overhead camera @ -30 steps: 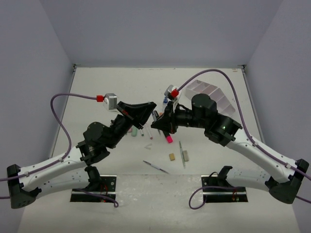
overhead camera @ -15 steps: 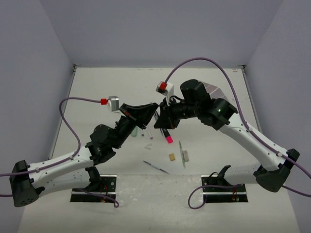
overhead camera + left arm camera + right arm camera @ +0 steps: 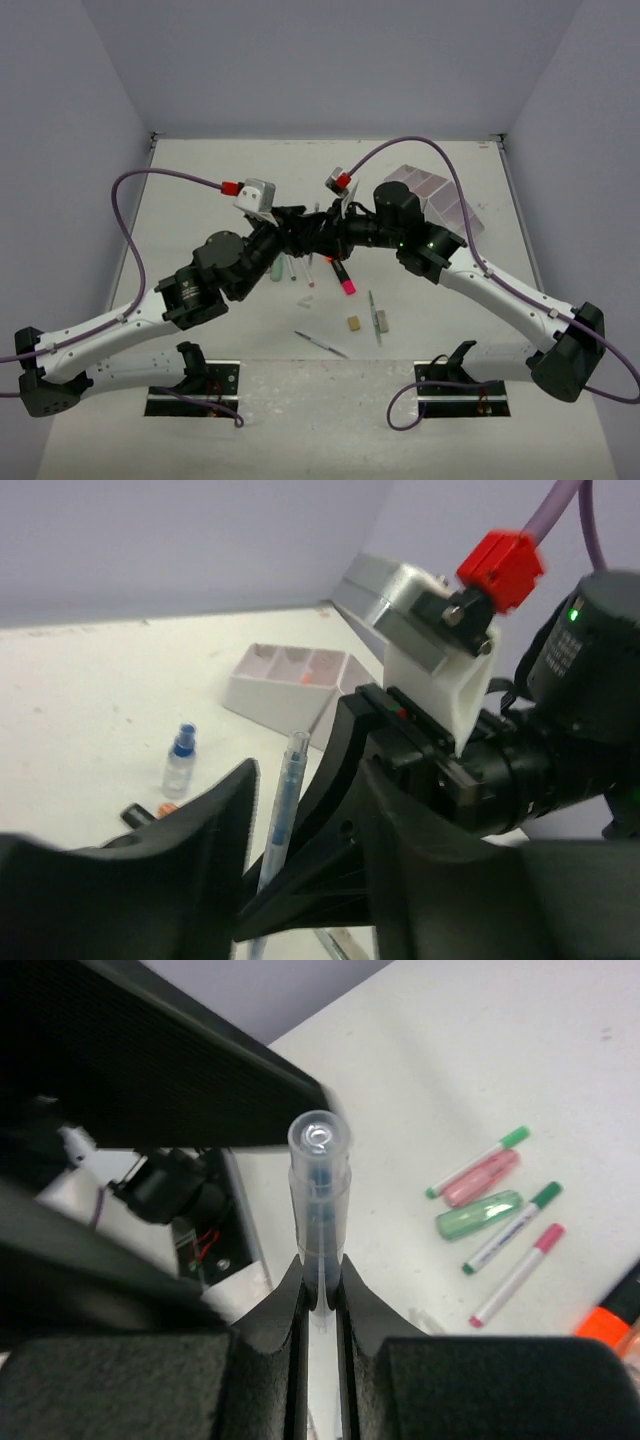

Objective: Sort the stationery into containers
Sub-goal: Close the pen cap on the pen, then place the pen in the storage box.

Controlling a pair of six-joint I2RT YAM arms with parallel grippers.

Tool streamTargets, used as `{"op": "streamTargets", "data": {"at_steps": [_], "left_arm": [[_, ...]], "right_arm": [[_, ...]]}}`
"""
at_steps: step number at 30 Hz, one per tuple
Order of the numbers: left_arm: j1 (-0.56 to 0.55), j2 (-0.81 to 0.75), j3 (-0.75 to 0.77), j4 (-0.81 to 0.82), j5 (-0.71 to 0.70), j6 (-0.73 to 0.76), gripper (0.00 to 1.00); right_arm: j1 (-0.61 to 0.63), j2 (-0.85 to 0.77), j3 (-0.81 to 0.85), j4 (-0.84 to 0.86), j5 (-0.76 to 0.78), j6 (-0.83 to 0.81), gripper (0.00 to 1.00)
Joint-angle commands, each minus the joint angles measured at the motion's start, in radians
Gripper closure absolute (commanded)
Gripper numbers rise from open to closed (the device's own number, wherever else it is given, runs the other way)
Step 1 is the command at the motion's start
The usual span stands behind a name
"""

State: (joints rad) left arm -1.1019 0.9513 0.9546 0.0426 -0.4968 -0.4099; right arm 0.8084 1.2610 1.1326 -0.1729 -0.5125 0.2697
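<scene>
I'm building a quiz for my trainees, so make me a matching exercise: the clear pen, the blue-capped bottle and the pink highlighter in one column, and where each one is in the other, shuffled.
1. clear pen
2. blue-capped bottle
3. pink highlighter

A. standing upright on the table
B. lying beside the green highlighter
C. clamped in the right end effector

Pairs: 1-C, 2-A, 3-B

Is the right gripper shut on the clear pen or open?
Shut: the right gripper pinches the clear pen, jaws tight against its barrel.
</scene>
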Motion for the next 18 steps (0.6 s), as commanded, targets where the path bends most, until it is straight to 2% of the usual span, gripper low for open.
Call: {"op": "streamTargets", "data": {"at_steps": [1,2,5,8,11,14,18], "left_arm": [[-0.039,-0.025,0.147,-0.03,-0.168,-0.039,0.31],[-0.038,-0.037,0.173,-0.037,-0.215,-0.045,0.17],[-0.038,-0.047,0.258,-0.113,-0.366,-0.051,0.06],[-0.038,-0.057,0.3,-0.173,-0.425,-0.03,0.04],[-0.038,-0.087,0.234,-0.202,-0.436,-0.033,0.02],[-0.038,-0.117,0.148,-0.254,-0.4,-0.112,0.01],[-0.038,-0.14,0.048,-0.304,-0.318,-0.183,0.01]], "right_arm": [[-0.036,0.009,-0.043,0.176,0.121,0.021,1.0],[-0.041,0.007,-0.054,0.203,0.117,0.029,1.0],[-0.076,0.001,-0.076,0.211,0.14,0.035,1.0],[-0.117,-0.02,-0.086,0.208,0.237,0.022,1.0],[-0.154,-0.031,-0.065,0.171,0.588,-0.01,1.0],[-0.285,0.02,0.01,0.089,0.817,0.014,1.0],[-0.438,0.114,0.069,0.087,0.979,0.013,1.0]]}}
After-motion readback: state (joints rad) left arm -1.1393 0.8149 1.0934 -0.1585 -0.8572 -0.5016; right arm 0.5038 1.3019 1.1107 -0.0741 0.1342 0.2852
